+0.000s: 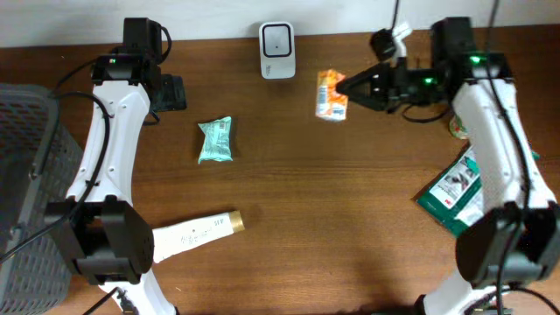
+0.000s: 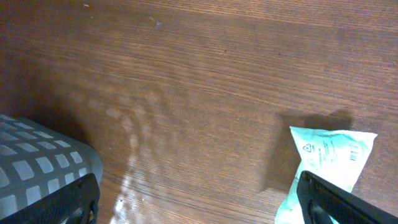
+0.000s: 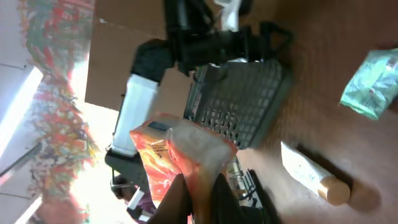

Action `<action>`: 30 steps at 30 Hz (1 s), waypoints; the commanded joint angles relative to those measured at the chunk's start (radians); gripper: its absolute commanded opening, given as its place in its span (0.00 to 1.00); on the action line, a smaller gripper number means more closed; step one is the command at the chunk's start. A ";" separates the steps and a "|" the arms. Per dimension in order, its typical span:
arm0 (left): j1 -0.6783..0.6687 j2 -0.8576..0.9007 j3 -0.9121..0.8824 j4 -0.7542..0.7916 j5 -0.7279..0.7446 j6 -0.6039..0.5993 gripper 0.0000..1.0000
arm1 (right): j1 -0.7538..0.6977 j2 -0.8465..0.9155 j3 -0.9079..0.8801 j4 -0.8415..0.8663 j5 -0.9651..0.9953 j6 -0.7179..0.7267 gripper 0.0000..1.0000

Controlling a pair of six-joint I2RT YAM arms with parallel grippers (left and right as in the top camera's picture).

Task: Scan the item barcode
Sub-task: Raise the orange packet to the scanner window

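Observation:
My right gripper is shut on an orange snack packet, holding it off the table just right of the white barcode scanner at the back edge. In the right wrist view the orange packet is pinched by its edge between the dark fingers. My left gripper hangs open at the back left with nothing between its fingers. A mint-green packet lies on the table to its right, the same mint-green packet showing beside the right finger in the left wrist view.
A grey mesh basket stands at the left edge. A white tube with a tan cap lies front left. A dark green packet lies at the right under my right arm. Cables run along my arms.

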 commanded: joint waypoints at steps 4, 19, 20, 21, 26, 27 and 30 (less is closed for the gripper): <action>0.003 -0.016 0.010 -0.002 -0.007 0.002 0.99 | -0.006 -0.064 0.009 -0.012 -0.028 -0.008 0.04; 0.003 -0.016 0.010 -0.002 -0.007 0.002 0.99 | 0.463 0.134 0.311 0.414 1.759 -0.003 0.04; 0.003 -0.016 0.010 -0.001 -0.007 0.002 0.99 | 0.494 0.191 0.311 0.499 1.886 -0.054 0.04; 0.003 -0.016 0.010 -0.002 -0.007 0.002 0.99 | 0.515 0.262 0.311 0.599 2.000 -0.125 0.04; 0.003 -0.016 0.010 -0.002 -0.007 0.002 0.99 | 0.523 0.535 0.311 0.978 2.012 -0.656 0.04; 0.003 -0.016 0.010 -0.002 -0.007 0.002 0.99 | 0.523 0.573 0.311 1.037 2.011 -0.711 0.04; 0.003 -0.016 0.010 -0.002 -0.007 0.002 0.99 | 0.522 0.638 0.311 1.188 2.007 -0.822 0.04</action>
